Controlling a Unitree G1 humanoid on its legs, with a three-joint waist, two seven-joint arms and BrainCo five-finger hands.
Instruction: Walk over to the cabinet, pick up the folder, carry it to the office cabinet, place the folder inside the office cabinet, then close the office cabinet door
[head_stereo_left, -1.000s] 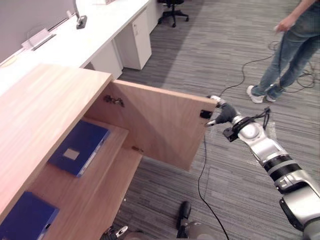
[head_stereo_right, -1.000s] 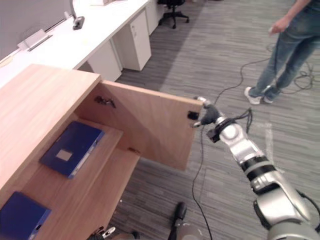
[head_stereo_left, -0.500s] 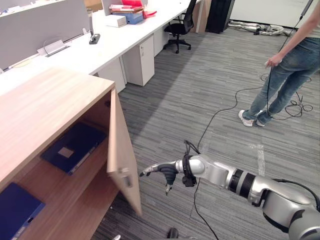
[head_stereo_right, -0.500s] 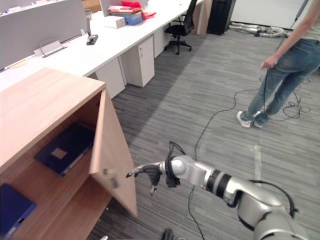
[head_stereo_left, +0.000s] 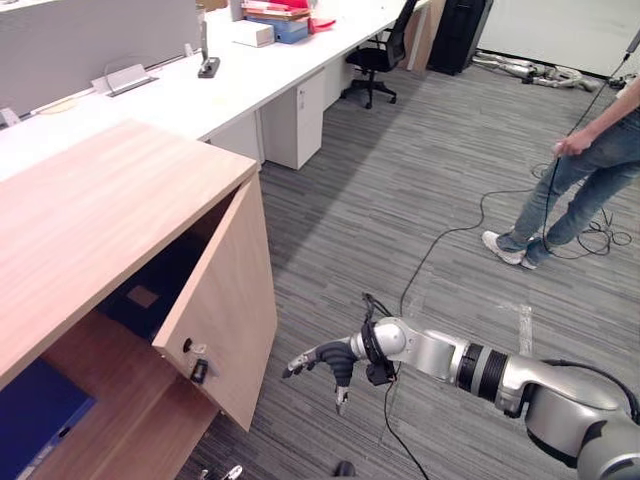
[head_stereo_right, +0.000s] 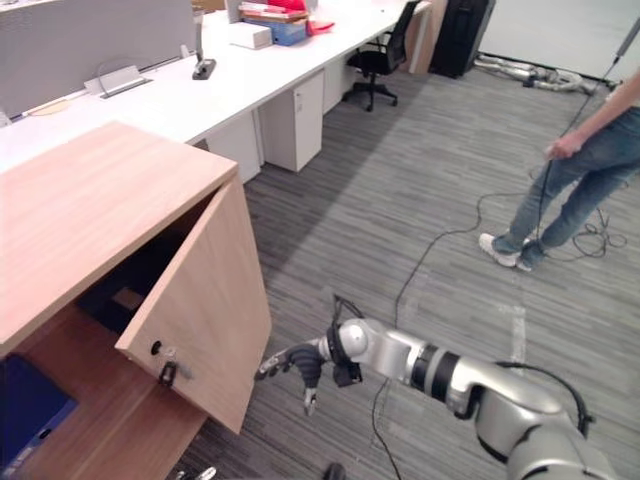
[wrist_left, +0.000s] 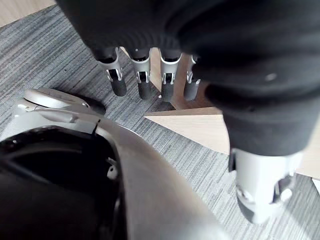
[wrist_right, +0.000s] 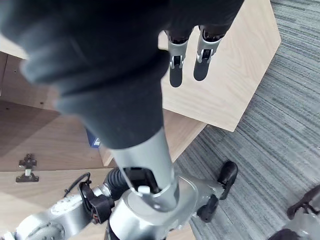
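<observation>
Blue folder lies flat in the wooden cabinet; right hand fingers spread, empty.

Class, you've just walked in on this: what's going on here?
A humanoid robot appears to be shutting a wooden office cabinet. Its open right hand reaches toward the outer face of the door, which stands partly open; a gap shows between them. A blue folder lies on the shelf inside. The left hand hangs idle, open. A person stands nearby.
</observation>
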